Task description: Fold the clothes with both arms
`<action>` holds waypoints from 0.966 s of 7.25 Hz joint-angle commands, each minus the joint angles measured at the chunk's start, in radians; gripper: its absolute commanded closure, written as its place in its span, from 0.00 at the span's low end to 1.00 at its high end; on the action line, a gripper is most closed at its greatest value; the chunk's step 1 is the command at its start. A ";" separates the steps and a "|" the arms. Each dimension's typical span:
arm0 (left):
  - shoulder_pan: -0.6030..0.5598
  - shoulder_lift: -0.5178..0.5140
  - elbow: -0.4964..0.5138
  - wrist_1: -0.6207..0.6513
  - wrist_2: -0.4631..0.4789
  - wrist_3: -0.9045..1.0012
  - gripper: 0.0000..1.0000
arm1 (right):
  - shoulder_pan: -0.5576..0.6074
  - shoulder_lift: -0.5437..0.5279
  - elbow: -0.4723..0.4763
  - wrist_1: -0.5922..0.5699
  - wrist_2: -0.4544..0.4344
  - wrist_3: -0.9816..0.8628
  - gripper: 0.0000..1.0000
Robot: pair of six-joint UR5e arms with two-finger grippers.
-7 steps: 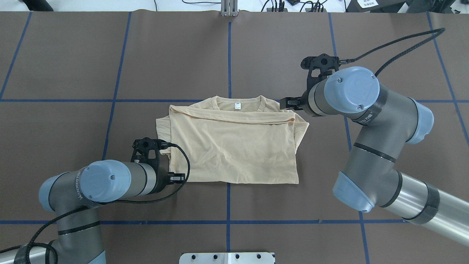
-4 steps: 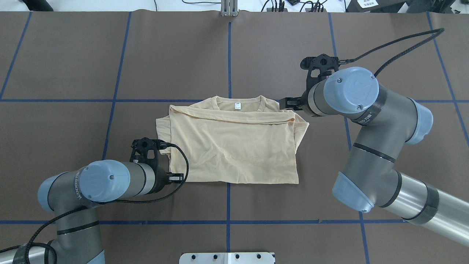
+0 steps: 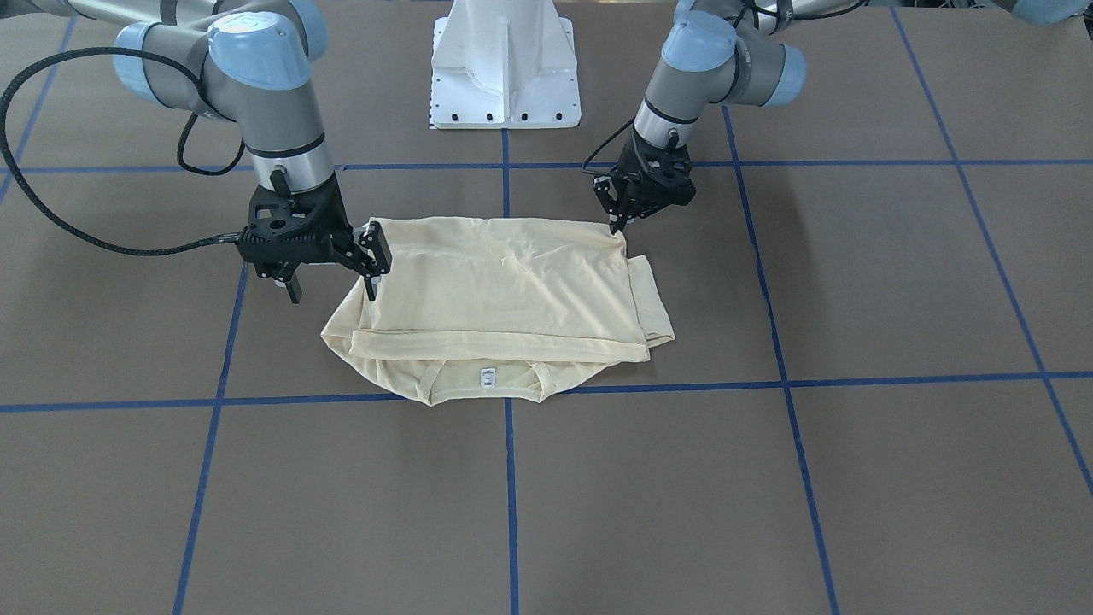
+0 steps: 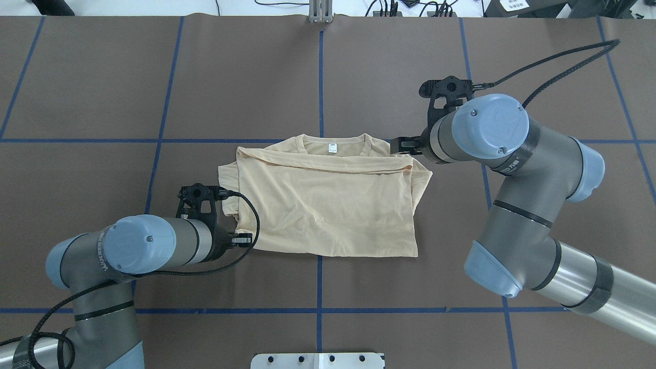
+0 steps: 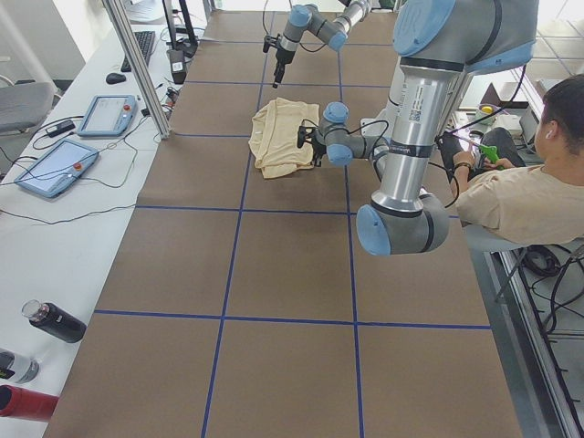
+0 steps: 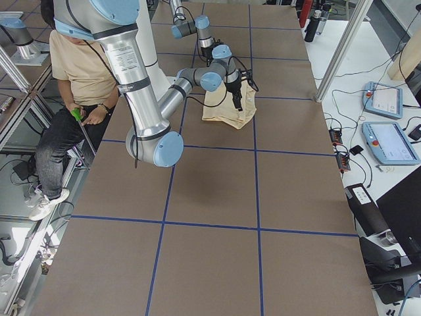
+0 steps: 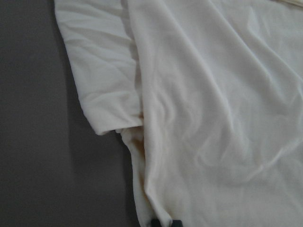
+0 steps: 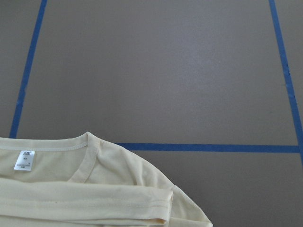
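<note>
Only the far right shoulder of the cream T-shirt (image 8: 113, 189) shows, lying flat in the near left corner on the brown desk (image 8: 156, 71). Its ribbed neckline (image 8: 81, 165) curves around a small white neck label (image 8: 25, 161). A folded band with double stitching (image 8: 118, 206) crosses the near edge. Blue tape lines (image 8: 208, 147) run across the desk just beyond the shirt and along both sides.

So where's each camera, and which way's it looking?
Front: across the table, facing left arm and right arm.
Overhead: behind both arms, looking down.
Exterior left: table's end; left arm nearest.
Exterior right: opposite end; right arm nearest.
Left wrist: above shirt; no arm.
Right wrist: above collar; no arm.
Shared: overhead and right wrist show neck label.
</note>
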 commanded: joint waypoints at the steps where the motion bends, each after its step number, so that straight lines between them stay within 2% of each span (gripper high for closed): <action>1: -0.099 0.003 0.032 0.004 0.001 0.101 1.00 | -0.003 0.001 0.000 0.000 0.000 0.003 0.00; 4: -0.290 -0.030 0.185 -0.010 0.019 0.312 1.00 | -0.012 -0.003 -0.002 0.020 -0.001 0.013 0.00; 5: -0.352 -0.147 0.303 -0.023 0.020 0.346 1.00 | -0.018 -0.005 -0.002 0.022 -0.001 0.015 0.00; 7: -0.407 -0.376 0.638 -0.209 0.017 0.347 1.00 | -0.023 -0.003 0.003 0.022 -0.004 0.016 0.00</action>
